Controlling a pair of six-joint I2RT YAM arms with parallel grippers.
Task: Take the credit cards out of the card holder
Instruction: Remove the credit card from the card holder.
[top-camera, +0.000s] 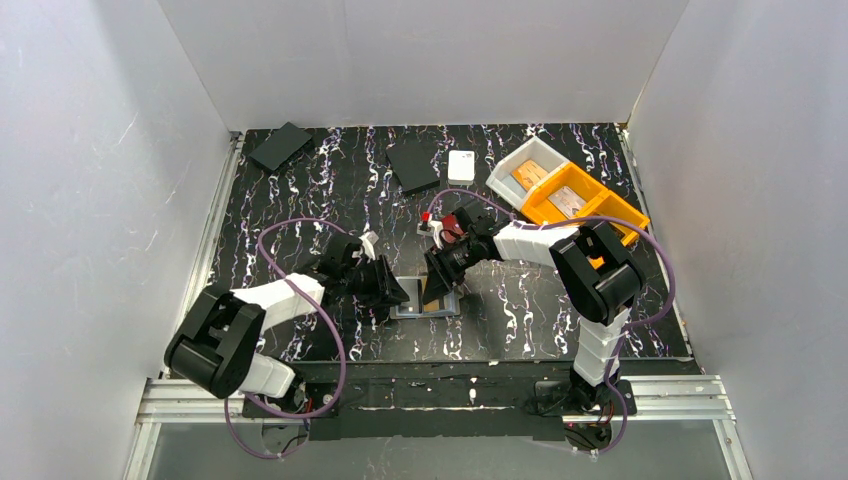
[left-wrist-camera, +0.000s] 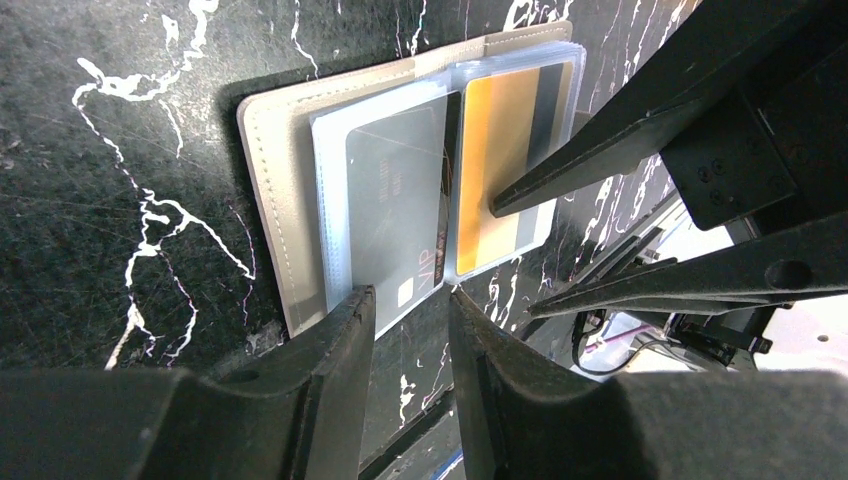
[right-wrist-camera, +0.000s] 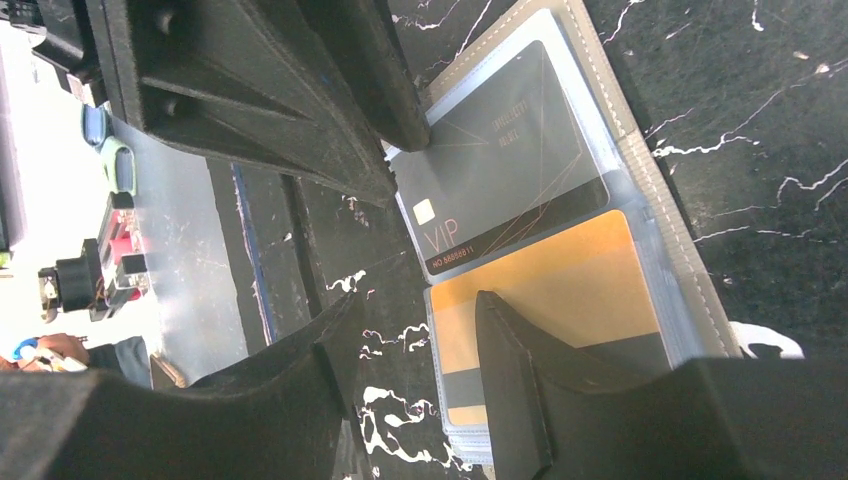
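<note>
Left gripper (left-wrist-camera: 412, 300) stood open astride grey VIP card's (left-wrist-camera: 390, 200) corner; right gripper (right-wrist-camera: 420, 300), open, pinned orange card (right-wrist-camera: 560, 290). Neither was out of card holder (left-wrist-camera: 275, 180), mid near edge.

The top view looks down from high behind; both wrist views closely share the open card holder (left-wrist-camera: 265, 180).

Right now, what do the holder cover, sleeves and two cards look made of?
Holder cover: probably leather or faux leather, matte; stitched edge. Sleeves: clear soft plastic, glossy; cards show through. Orange card and VIP card: likely stiff plastic, smooth; dark stripe on one, chip on the other.
</note>
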